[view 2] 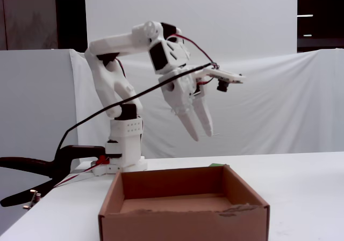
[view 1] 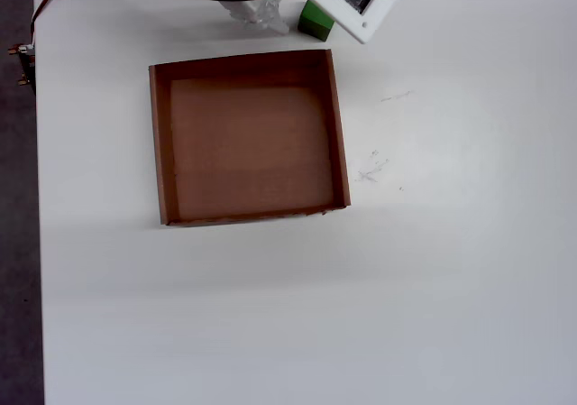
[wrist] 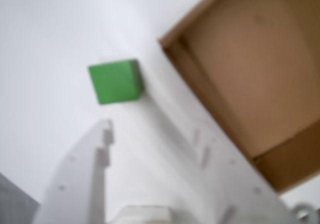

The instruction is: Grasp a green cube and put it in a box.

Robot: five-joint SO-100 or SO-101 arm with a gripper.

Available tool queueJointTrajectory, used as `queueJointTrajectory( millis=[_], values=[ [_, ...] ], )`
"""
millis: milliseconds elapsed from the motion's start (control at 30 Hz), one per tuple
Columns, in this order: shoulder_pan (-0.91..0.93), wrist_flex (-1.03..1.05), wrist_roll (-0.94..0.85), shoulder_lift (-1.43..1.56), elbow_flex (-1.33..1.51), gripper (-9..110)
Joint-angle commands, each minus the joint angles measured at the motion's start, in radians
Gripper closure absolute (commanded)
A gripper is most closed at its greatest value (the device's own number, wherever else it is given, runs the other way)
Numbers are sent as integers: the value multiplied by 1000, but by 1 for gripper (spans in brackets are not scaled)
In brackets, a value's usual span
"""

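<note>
From the fixed view I see the gripper raised above the table with its jaws parted and empty, while the wrist and overhead views clearly show the green cube on the white table just outside the box corner.

The cube is bright, plain green. The box is brown cardboard — darker walls, lighter tan floor. The arm and its gripper are white, trailing a black cable; the table is white.
</note>
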Motion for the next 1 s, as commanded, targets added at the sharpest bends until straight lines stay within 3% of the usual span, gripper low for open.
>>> queueJointTrajectory(
  millis=[0, 567, 967],
  values=[
    [-23, 6, -25, -17, -8, 80],
    [-110, -94, -11, -262, -94, 80],
    [-114, -133, -11, -324, -117, 71]
  ],
)
